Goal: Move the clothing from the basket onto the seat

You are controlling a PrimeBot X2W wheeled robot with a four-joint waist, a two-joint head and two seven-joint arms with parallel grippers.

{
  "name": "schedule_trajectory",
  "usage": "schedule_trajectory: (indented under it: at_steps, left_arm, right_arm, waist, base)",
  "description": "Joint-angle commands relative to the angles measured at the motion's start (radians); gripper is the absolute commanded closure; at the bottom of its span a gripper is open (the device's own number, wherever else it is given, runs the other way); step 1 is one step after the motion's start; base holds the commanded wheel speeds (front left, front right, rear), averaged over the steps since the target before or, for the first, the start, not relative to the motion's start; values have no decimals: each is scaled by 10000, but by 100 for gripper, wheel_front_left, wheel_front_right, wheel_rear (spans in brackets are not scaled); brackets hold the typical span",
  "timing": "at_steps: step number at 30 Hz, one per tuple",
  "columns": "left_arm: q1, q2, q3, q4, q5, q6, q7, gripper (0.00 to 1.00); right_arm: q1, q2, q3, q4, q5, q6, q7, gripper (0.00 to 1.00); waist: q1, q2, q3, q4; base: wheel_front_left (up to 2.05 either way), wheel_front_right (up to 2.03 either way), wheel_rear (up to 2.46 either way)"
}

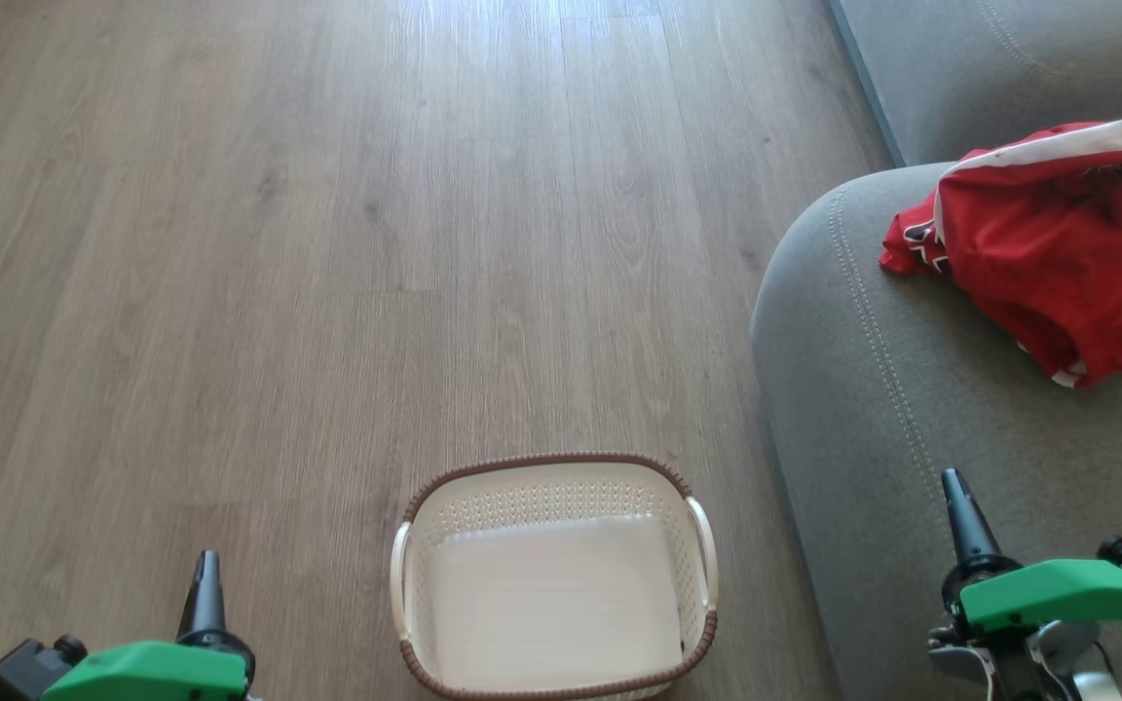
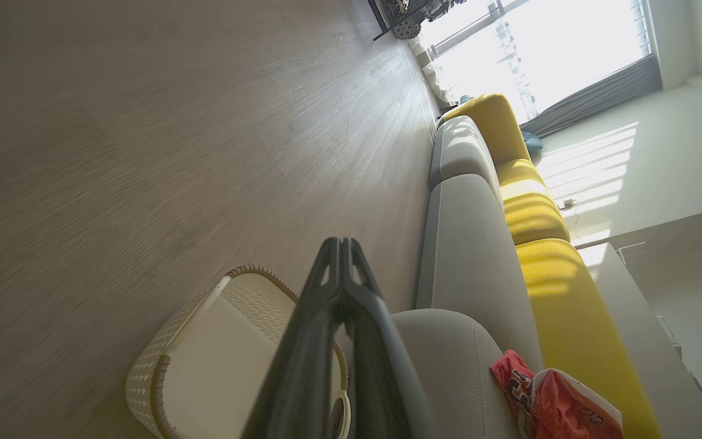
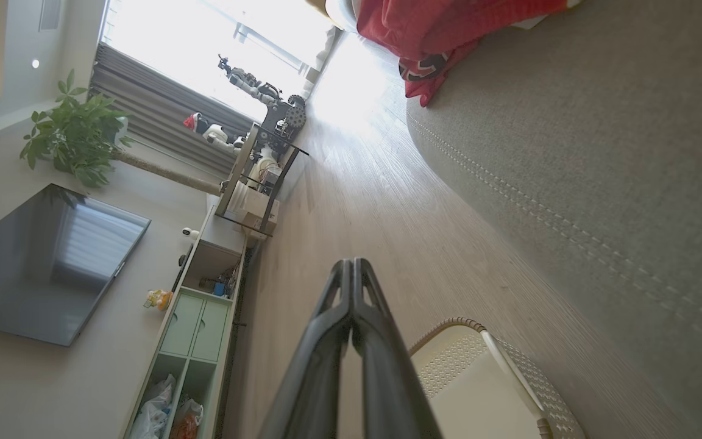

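The red clothing (image 1: pixel 1058 243) with white trim lies crumpled on the grey seat (image 1: pixel 873 428) at the right; it also shows as clothing (image 2: pixel 555 405) and clothing (image 3: pixel 442 30) in the wrist views. The cream basket (image 1: pixel 555 576) with a brown rim stands on the floor at bottom centre with nothing in it. My left gripper (image 1: pixel 205 570) is shut and holds nothing, left of the basket. My right gripper (image 1: pixel 955 487) is shut and bare, over the seat's front edge. Both show pressed-together fingers, left gripper (image 2: pixel 340 242) and right gripper (image 3: pixel 351 263).
Wood floor (image 1: pixel 327 243) stretches ahead and to the left. Yellow cushions (image 2: pixel 534 213) line the sofa back. Across the room stand a TV (image 3: pixel 46 268), a low cabinet (image 3: pixel 198 323), a plant (image 3: pixel 70 137) and a cluttered side table (image 3: pixel 259 183).
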Motion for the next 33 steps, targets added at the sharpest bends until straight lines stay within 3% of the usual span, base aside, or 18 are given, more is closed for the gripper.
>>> schedule_trajectory:
  at_steps: [1,33]
  left_arm:
    - [-456,16,392,-343,-241,-123,87,100]
    - [-810,-523,1689,-732,-2902,-766,973,100]
  right_arm:
    - [-626,-79,101,-400,332,0,77,100]
    - [-984,-207,26,-722,3978,-1,750,100]
  waist:
    - [0,0,6,-6]
    - [0,0,134,-139]
  base:
    - [0,0,0]
    - [0,0,0]
